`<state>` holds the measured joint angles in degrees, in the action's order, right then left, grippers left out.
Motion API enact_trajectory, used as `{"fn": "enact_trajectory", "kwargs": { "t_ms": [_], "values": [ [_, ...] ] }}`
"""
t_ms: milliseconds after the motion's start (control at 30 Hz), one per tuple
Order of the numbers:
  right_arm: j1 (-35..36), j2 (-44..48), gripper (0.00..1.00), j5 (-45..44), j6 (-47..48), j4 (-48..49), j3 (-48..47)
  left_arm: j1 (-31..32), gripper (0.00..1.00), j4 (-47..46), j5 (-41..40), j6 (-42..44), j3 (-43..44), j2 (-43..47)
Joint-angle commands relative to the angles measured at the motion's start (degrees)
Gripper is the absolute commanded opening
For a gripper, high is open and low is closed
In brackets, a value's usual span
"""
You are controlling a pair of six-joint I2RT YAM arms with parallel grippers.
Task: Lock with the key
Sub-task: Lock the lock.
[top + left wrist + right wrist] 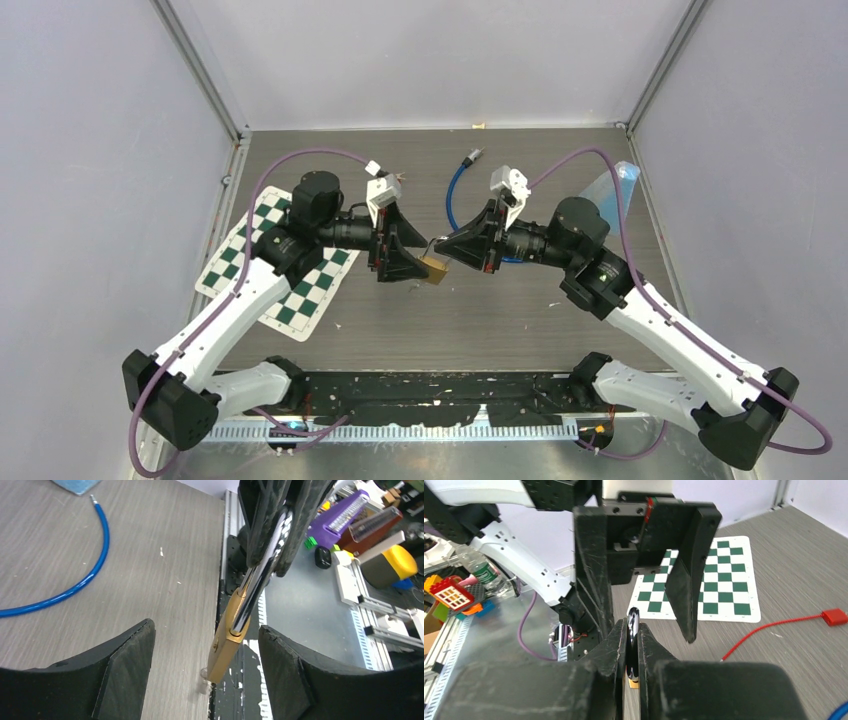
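A brass padlock (pixel 434 270) hangs in mid-air between the two arms. My right gripper (pixel 447 246) is shut on its chrome shackle (pixel 632 617), with the brass body (pixel 631 678) showing below the fingers. In the left wrist view the padlock (pixel 226 640) hangs tilted from the shackle (pixel 260 580). My left gripper (pixel 206 626) is open, and its fingers (pixel 125 665) stand on either side of the body without touching it. A small silvery piece (pixel 203 674) shows at the lock's lower end. I cannot tell whether it is the key.
A green-and-white checkered mat (pixel 300 290) lies at the left, under the left arm. A blue cable (pixel 455 195) loops at the back middle. A red cable (pixel 774 627) lies by the mat. A black taped strip (pixel 440 395) runs along the near table edge.
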<state>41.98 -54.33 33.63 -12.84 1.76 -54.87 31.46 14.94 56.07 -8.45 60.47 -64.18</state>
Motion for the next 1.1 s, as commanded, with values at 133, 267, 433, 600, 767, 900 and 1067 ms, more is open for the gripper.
{"fn": "enact_trajectory", "kwargs": {
  "t_ms": [133, 267, 433, 600, 767, 900, 1067],
  "values": [
    [-0.1, -0.4, 0.05, 5.5, -1.7, 11.3, -4.9, -0.3, 0.62, -2.6, 8.1, -0.4, 1.8, -0.2],
    [0.0, -2.7, 0.05, 6.1, -2.8, 13.6, -5.3, -0.3, 0.47, -3.8, 8.2, -2.0, 1.5, -0.8],
    [-0.1, -5.8, 0.05, 7.5, -3.4, 14.5, -7.4, -0.3, 0.36, -2.8, 7.9, -2.2, 1.8, -1.7],
    [-0.1, -7.2, 0.05, 7.1, -4.1, 14.7, -8.3, -0.3, 0.00, -0.9, 7.4, -1.2, 1.9, -1.8],
    [-0.1, -7.8, 0.05, 4.2, -5.2, 12.4, -10.1, -0.3, 0.00, -0.1, 2.5, -1.4, 1.4, 0.5],
    [-0.2, -8.2, 0.26, 2.0, -6.6, 12.1, -10.0, -0.3, 0.00, -1.0, -1.4, -3.6, 1.9, 1.4],
    [-0.3, -6.9, 0.99, -4.1, -8.2, 14.4, -6.0, -0.3, 0.00, -1.9, -8.3, -8.8, 3.0, 1.6]
  ]
}}
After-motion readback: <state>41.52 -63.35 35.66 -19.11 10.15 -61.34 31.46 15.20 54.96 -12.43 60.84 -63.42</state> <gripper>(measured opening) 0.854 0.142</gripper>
